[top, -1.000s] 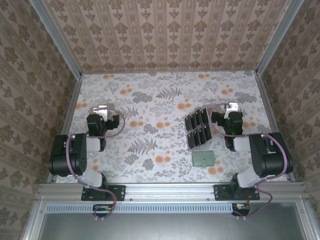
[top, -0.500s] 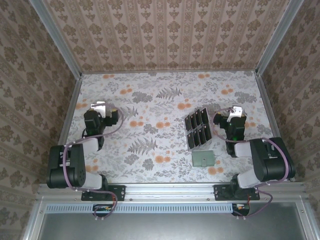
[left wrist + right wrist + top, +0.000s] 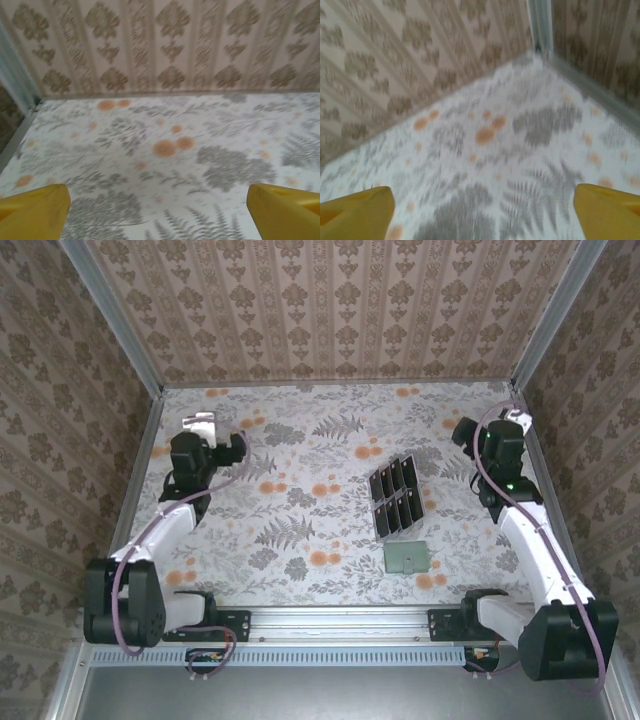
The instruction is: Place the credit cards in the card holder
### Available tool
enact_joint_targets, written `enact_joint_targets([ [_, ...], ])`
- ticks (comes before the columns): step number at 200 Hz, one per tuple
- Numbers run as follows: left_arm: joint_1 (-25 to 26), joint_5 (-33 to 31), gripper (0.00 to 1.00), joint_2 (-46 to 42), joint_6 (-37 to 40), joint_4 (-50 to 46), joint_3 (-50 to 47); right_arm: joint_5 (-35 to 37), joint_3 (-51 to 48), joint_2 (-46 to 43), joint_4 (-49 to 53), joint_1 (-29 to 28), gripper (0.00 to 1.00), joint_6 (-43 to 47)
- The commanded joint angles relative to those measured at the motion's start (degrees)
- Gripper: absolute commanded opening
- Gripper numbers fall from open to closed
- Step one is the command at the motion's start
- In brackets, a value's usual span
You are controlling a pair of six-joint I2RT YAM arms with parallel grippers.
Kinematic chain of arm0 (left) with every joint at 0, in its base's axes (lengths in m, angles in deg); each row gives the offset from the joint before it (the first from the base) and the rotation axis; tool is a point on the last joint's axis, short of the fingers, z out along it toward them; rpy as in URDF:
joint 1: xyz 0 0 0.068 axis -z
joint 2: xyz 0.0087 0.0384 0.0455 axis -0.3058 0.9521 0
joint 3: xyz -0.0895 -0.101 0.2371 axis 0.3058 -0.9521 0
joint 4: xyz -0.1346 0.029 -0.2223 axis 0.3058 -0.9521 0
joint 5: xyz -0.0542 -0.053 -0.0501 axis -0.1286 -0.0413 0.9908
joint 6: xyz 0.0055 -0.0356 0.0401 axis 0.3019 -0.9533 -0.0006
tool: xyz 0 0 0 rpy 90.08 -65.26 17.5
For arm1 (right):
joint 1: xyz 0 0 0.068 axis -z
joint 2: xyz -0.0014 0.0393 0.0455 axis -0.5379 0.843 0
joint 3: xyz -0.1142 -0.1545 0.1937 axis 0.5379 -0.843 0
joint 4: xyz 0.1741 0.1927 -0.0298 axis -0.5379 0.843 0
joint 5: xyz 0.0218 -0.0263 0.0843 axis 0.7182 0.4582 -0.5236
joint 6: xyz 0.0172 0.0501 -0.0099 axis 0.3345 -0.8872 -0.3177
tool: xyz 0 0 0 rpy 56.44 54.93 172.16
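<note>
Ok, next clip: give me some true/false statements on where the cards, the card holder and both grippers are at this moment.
1. The card holder lies nearer the arm bases than the credit cards. True.
2. The credit cards are inside the card holder. False: they sit outside it, in two rows.
3. The right gripper grips a card. False: it is open and empty.
4. The left gripper is open. True.
</note>
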Motion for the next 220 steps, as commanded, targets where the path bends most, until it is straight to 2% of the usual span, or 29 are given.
enact_joint_targets([
  [1, 4.6, -3.0, 1.0, -2.7, -4.2, -9.3, 1.7, -10.6, -2.7, -7.7, 21.0, 0.0, 0.86, -7.4],
  [25, 8.7, -4.0, 1.0, -4.8, -6.4, -15.3, 2.0, -14.5, -6.5, -20.7, 31.0, -0.6, 0.8, -8.4],
  [47, 10.2, -4.0, 1.0, -7.0, -9.3, -18.8, 0.7, -16.9, -7.8, -30.0, 41.3, -1.2, 0.73, -8.7],
  [63, 10.6, -3.7, 1.0, -8.8, -11.1, -19.8, -0.5, -20.3, -9.4, -33.2, 41.4, -5.2, 0.67, -12.6],
  [88, 11.0, -3.4, 1.0, -11.5, -13.1, -21.0, -1.8, -18.4, -13.4, -32.7, 42.8, -12.8, 0.61, -16.8],
  [113, 11.2, -3.2, 1.0, -13.2, -13.8, -21.9, -2.2, -15.5, -19.3, -32.6, 39.0, -23.0, 0.58, -23.7],
  [136, 11.5, -3.1, 1.0, -14.2, -14.1, -22.3, -2.3, -9.3, -21.4, -29.1, 35.8, -32.6, 0.58, -28.6],
  [151, 11.6, -2.9, 1.0, -14.3, -14.2, -22.5, -2.2, -5.3, -21.4, -25.4, 34.7, -36.8, 0.59, -30.2],
  [173, 11.7, -2.5, 1.0, -14.2, -14.6, -22.6, -2.2, -1.4, -21.2, -20.1, 33.5, -39.4, 0.64, -31.4],
  [220, 12.2, -2.2, 1.0, -14.2, -14.8, -22.8, -2.6, 0.1, -22.9, -13.0, 27.3, -39.5, 0.69, -31.4],
])
